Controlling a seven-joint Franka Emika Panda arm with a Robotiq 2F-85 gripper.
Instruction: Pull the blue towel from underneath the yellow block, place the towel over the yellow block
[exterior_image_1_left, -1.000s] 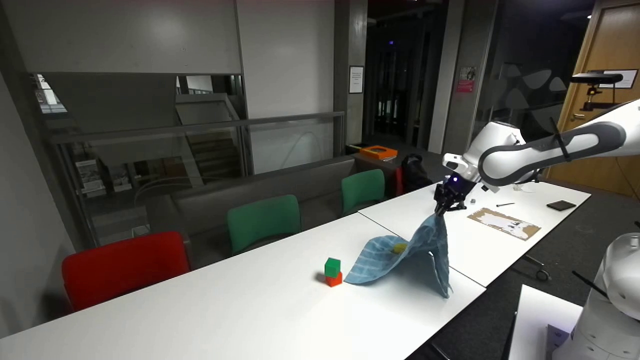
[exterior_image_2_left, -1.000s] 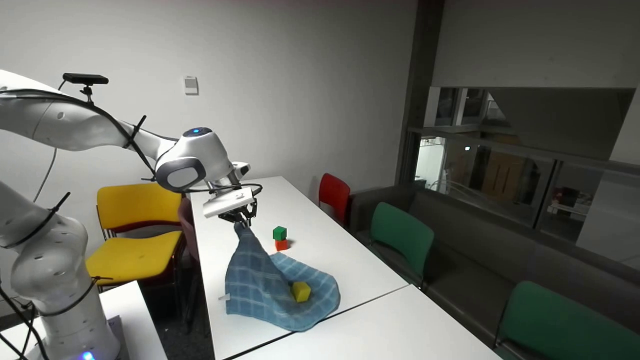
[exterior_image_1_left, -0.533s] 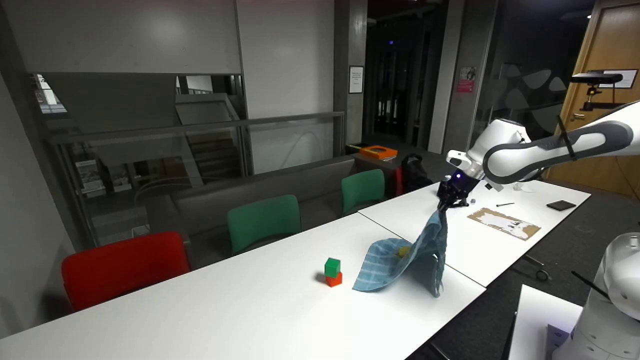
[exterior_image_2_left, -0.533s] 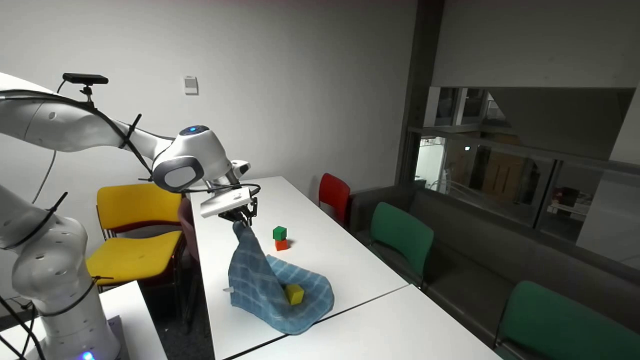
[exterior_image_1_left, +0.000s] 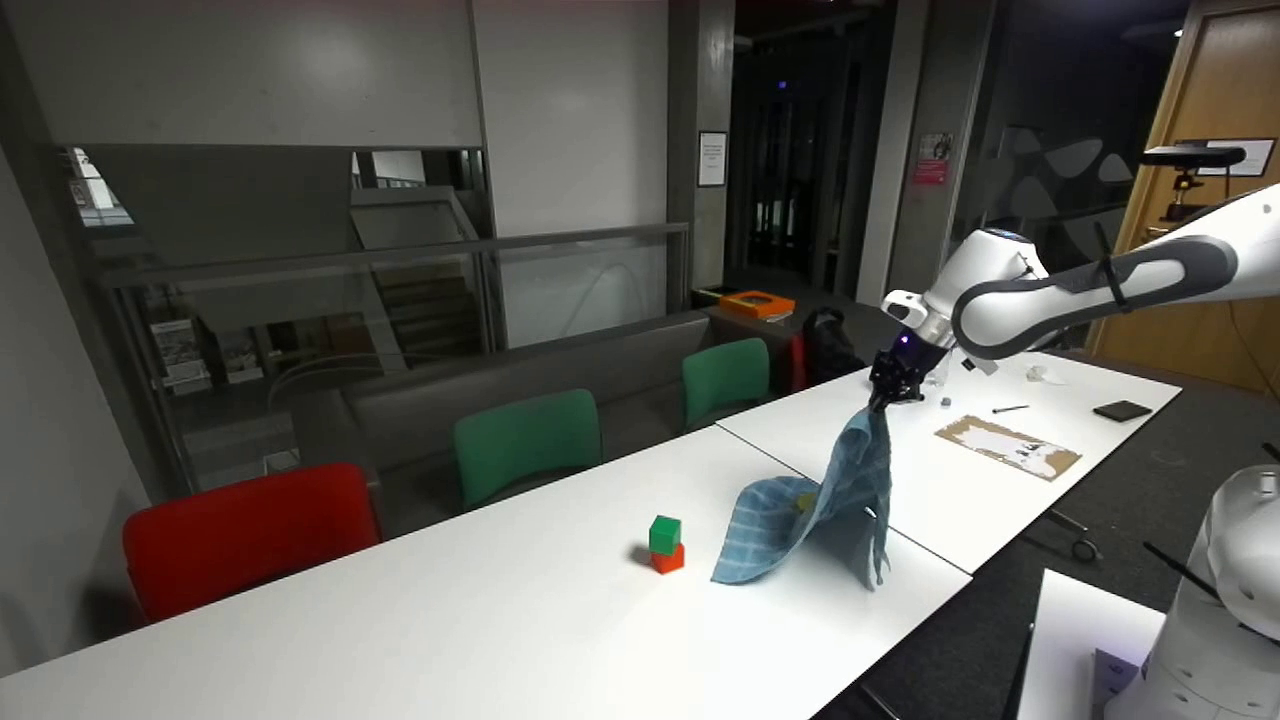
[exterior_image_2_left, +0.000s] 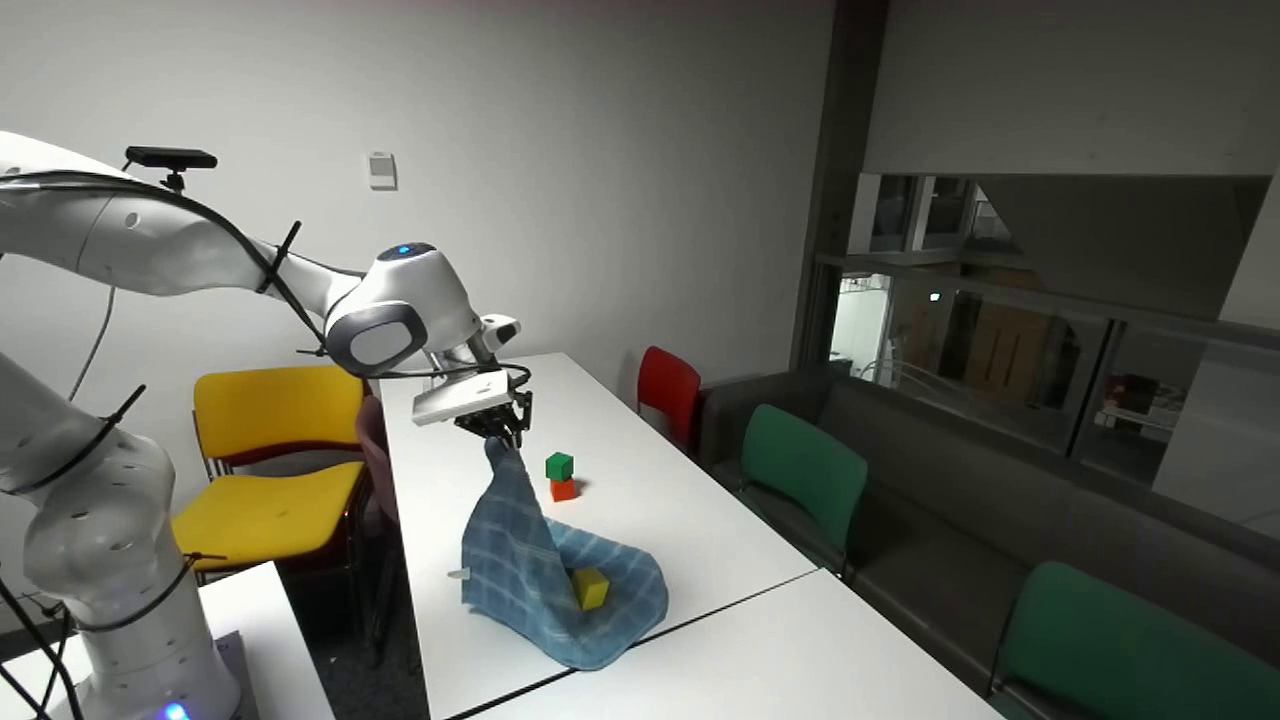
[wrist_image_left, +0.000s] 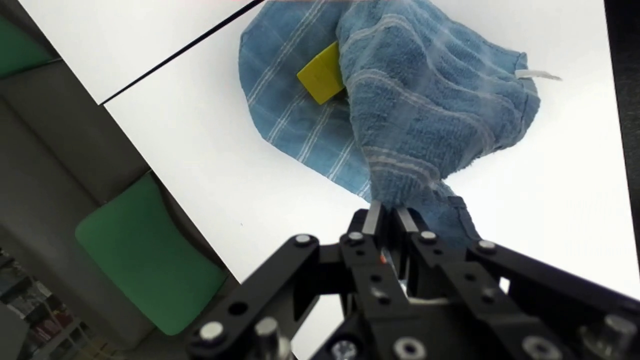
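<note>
My gripper (wrist_image_left: 391, 212) is shut on a pinched part of the blue towel (wrist_image_left: 410, 95), holding it above the white table. From the fingertips the cloth hangs down in folds, and its far portion lies flat on the tabletop, as an exterior view of the towel (exterior_image_2_left: 530, 570) shows. On that flat portion sits the yellow block (exterior_image_2_left: 590, 588), beside the raised fold. In the wrist view the fold covers one side of the yellow block (wrist_image_left: 322, 74). The raised towel hides most of the yellow block (exterior_image_1_left: 805, 501) in an exterior view, where the gripper (exterior_image_1_left: 877, 405) is above and beyond it.
A green block (exterior_image_2_left: 559, 466) is stacked on a red block (exterior_image_2_left: 563, 489) near the towel. A seam (exterior_image_1_left: 925, 553) divides the tables. Beyond it lie a brown-edged sheet (exterior_image_1_left: 1008, 447) and a dark flat object (exterior_image_1_left: 1122, 411). Chairs stand along the long side.
The gripper has risen a little and lifted the towel higher. The towel's flat part and the yellow block on it slid slightly toward the robot's base, mostly in the earlier half second.
</note>
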